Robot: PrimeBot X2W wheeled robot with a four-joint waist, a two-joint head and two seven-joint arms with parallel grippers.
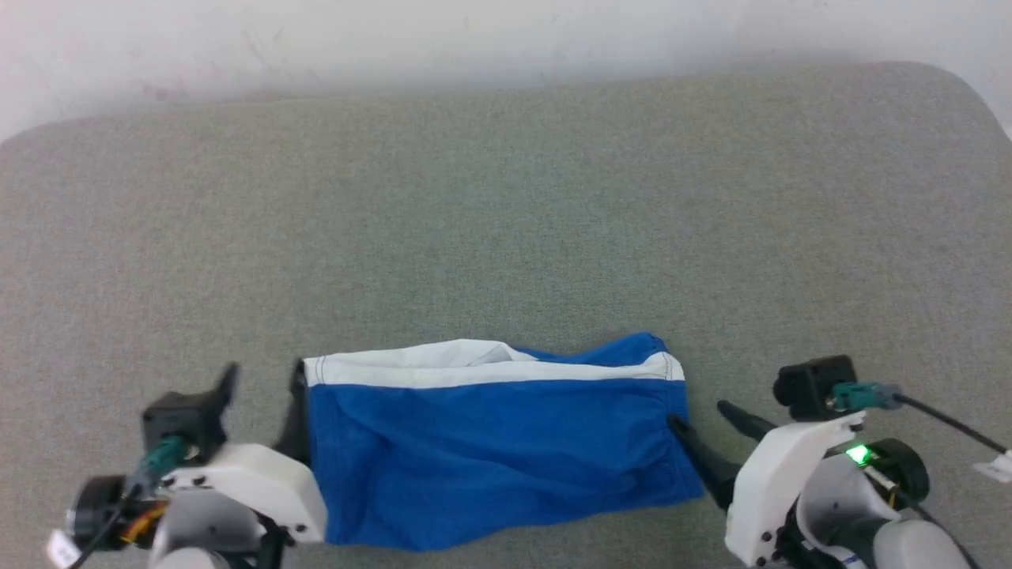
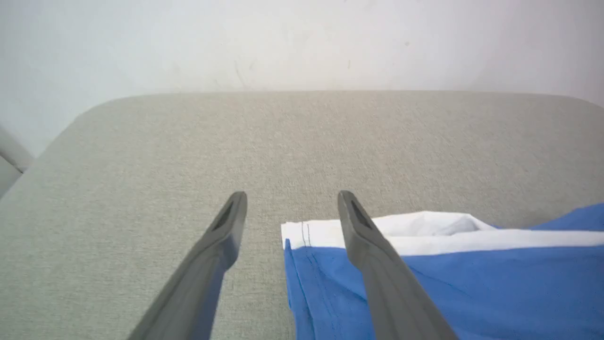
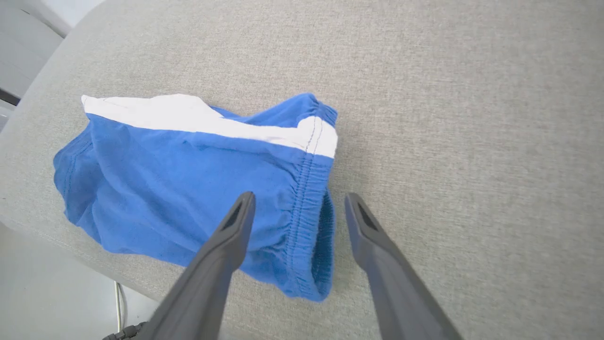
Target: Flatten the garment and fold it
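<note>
The garment [image 1: 498, 458], bright blue shorts with a white stripe along the far edge, lies folded near the table's front edge. My left gripper [image 1: 263, 387] is open at its left end. In the left wrist view the garment's [image 2: 472, 293] left edge lies between the spread fingers of that gripper [image 2: 291, 200], one finger over the cloth. My right gripper [image 1: 700, 415] is open at the right end. In the right wrist view that gripper [image 3: 299, 200] straddles the gathered waistband of the garment [image 3: 188, 179]. Neither gripper holds anything.
A grey cloth-covered table [image 1: 506, 197] with rounded corners stretches far behind the garment to a white wall [image 1: 506, 39]. The table's front edge [image 3: 71, 250] runs close to the garment's near side, with pale floor and a cable [image 3: 117, 302] below.
</note>
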